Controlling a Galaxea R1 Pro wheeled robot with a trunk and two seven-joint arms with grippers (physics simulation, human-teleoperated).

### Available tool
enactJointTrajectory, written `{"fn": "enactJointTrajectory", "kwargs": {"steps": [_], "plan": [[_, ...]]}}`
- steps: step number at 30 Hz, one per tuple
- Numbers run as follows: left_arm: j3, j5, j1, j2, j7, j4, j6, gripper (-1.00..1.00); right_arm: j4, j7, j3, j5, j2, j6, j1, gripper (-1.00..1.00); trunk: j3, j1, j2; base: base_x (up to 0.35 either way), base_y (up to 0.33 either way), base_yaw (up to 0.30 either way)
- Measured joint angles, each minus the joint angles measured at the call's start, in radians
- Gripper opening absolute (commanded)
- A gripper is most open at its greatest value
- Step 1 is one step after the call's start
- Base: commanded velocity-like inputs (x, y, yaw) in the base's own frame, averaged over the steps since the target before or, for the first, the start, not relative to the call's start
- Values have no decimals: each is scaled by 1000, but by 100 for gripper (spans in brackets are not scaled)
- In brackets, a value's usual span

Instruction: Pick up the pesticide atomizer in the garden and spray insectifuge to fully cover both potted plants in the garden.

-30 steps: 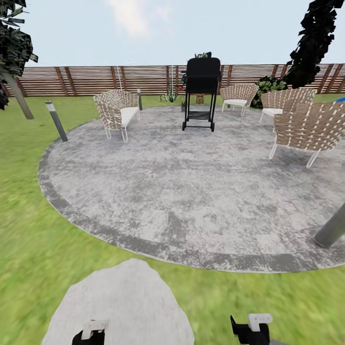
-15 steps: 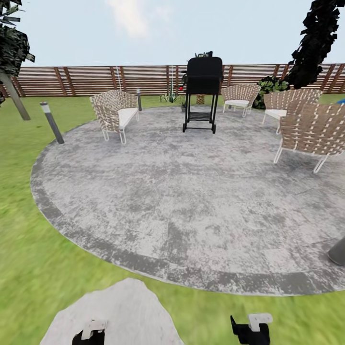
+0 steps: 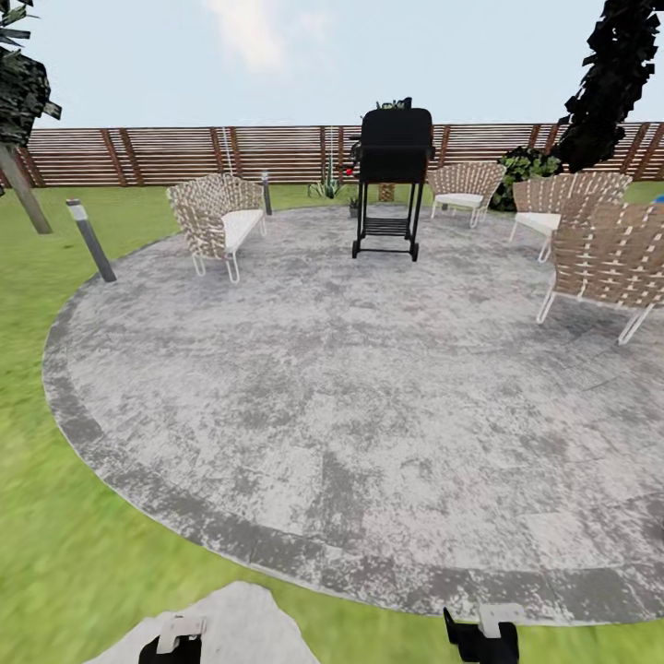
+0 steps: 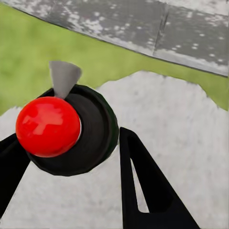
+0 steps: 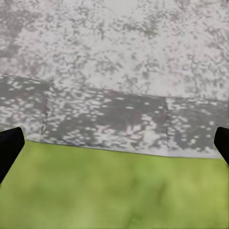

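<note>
Nearest, at the bottom edge of the head view, the left gripper [image 3: 171,644] and right gripper [image 3: 480,636] sit low over a pale stepping stone [image 3: 249,613] and a strip of lawn [image 3: 55,553]. In the left wrist view, the left gripper [image 4: 71,181] has its jaws spread, 2 black fingers [image 4: 143,181] wide apart above the stone [image 4: 191,143], with a black wheel-like part with a red ball [image 4: 47,126] on it between them. In the right wrist view, the right gripper [image 5: 114,148] also has its jaws spread, dark fingertips [image 5: 9,148] at either margin, over grass [image 5: 114,191] and the paving's darker border [image 5: 114,124].

Beyond lies the garden's round grey mottled patio [image 3: 350,387]. At its left rim stands a short grey post light [image 3: 89,238]. A woven chair [image 3: 214,221] with a white cushion sits left of centre; 3 more woven chairs [image 3: 604,263] stand on the right. A black barbecue grill [image 3: 392,175] on a wheeled stand is at the far middle. Behind it, low greenery [image 3: 327,187] sits by the slat fence [image 3: 184,152], too small to tell whether it is a potted plant. Dark trees [image 3: 613,83] flank the scene. The pesticide atomizer is the black part with the red ball at the left gripper.
</note>
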Motion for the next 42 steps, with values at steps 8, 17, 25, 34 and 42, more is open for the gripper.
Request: {"fn": "enactJointTrajectory", "kwargs": {"steps": [8,17,25,34,42], "plan": [[0,0,0,0,0,0,0,-100,0,0,0,0,0,0,0,100,0,0,0,336,37,0],[0,0,0,0,0,0,0,-100,0,1,0,0,0,0,0,100,0,0,0,335,125,0],[0,0,0,0,0,0,0,-100,0,1,0,-1,0,0,0,100,0,0,0,335,130,0],[0,1,0,0,0,0,0,-100,0,1,0,-1,0,0,0,100,0,0,0,335,117,0],[0,0,0,0,0,0,0,-100,0,1,0,-1,0,0,0,100,0,0,0,335,100,0]]}}
